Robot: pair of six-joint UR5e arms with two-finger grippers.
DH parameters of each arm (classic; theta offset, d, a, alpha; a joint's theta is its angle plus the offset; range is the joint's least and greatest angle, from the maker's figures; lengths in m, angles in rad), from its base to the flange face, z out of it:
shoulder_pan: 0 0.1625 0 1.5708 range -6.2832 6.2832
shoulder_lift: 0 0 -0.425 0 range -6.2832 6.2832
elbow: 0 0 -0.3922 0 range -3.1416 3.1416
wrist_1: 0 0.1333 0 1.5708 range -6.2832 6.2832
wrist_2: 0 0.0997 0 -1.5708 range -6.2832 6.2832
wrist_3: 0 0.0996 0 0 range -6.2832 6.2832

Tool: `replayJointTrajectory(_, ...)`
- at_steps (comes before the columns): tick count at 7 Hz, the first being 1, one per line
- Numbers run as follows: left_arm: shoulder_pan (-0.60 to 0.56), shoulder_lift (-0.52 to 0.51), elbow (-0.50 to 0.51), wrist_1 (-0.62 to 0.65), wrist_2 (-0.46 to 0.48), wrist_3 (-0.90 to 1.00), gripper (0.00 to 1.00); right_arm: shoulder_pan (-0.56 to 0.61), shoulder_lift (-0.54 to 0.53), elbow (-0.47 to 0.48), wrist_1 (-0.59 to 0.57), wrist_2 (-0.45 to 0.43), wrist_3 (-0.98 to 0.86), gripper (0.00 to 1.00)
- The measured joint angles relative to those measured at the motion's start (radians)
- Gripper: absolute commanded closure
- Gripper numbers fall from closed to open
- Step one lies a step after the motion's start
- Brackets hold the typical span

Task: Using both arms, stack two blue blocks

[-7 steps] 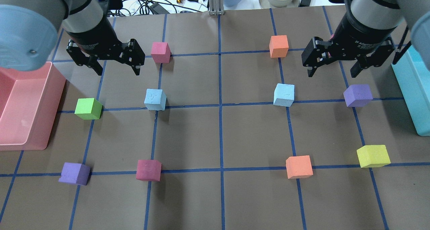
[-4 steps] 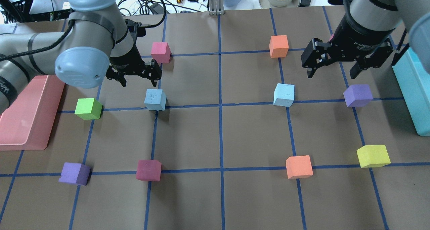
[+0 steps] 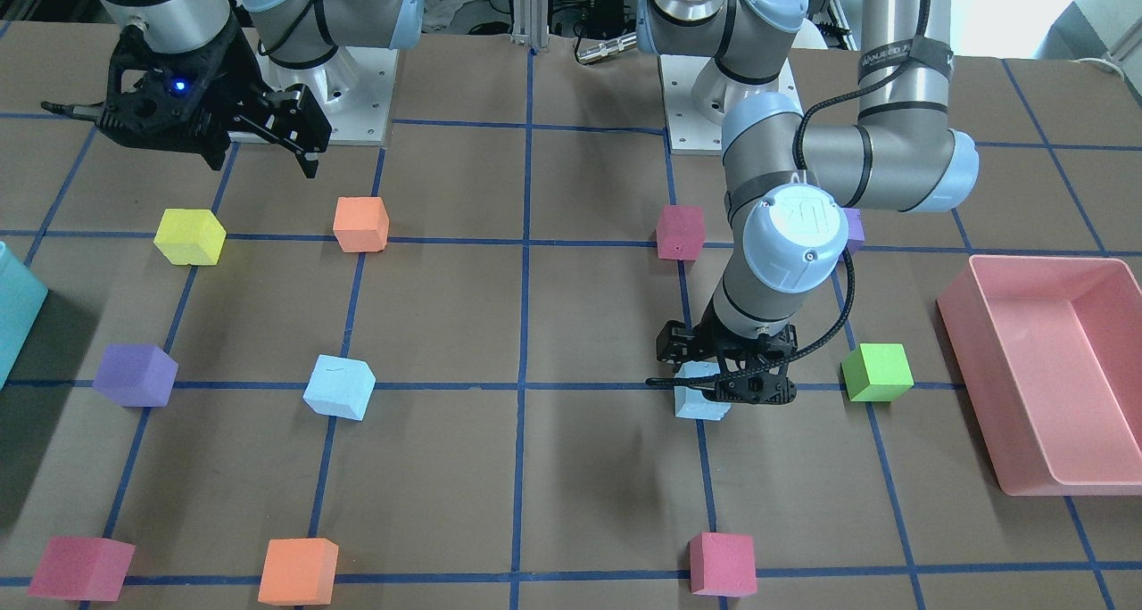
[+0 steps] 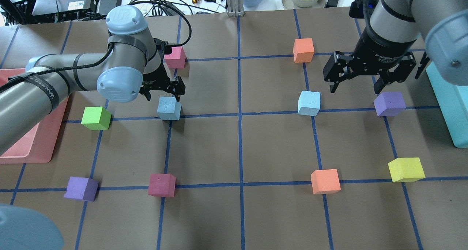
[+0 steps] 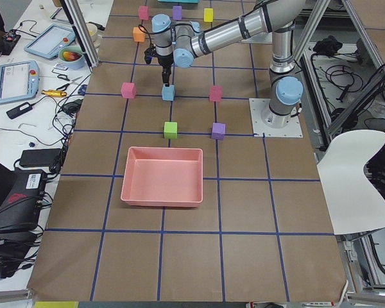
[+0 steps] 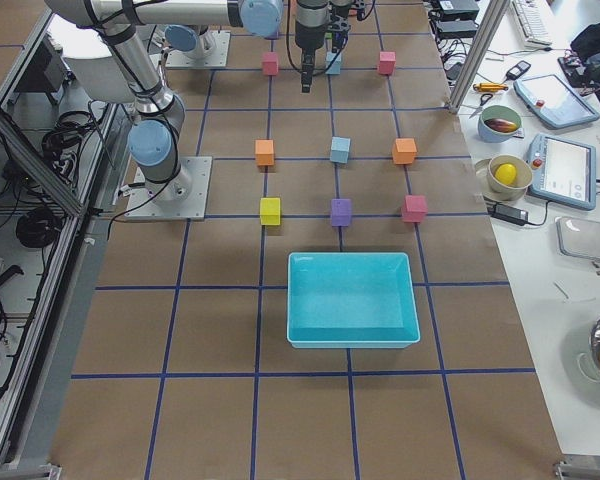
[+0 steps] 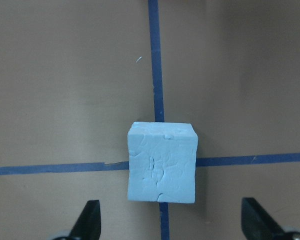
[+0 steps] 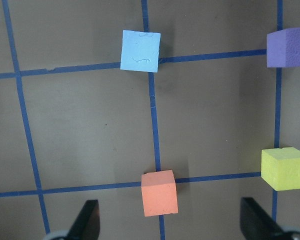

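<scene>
hovering low over the table [image 4: 278,151], the left claw [image 4: 163,93] is spread wide and holds nothing. in the overhead view its two black fingertips sit just above the upper edge of the first blue block [image 4: 169,108], which rests on a crossing of blue tape lines [image 4: 204,115] in the left half of the frame. the left wrist view shows that block [image 7: 161,162] in the centre, cracked face up. the fingertips are at the bottom corners, set wider than the block and apart from it, so the block lies ahead of them, not between them. in the front-facing view the claw [image 3: 727,383] covers the upper part of the block [image 3: 696,407], right of centre.

the right claw [image 4: 354,90] hangs higher, in the upper right of the overhead view, also wide open and empty. the second blue block [image 4: 309,103] sits on another tape crossing to its lower left, apart from the fingers. a purple block [image 4: 389,103] lies just below one fingertip. in the right wrist view the second blue block [image 8: 140,51] is near the top, far from the fingertips at the bottom edge, and an orange block [image 8: 159,192] lies low between them.
</scene>
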State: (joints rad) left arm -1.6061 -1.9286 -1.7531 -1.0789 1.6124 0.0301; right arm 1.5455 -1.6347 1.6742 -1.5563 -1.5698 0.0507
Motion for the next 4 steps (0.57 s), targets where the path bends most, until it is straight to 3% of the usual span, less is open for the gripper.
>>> replayJointTrajectory(4, 0.0, -0.068, -0.086, 0.164, 0.0, 0.04, 0.0, 0.001, 0.268, 0.005, -0.281, 0.0, 0.044, 0.0)
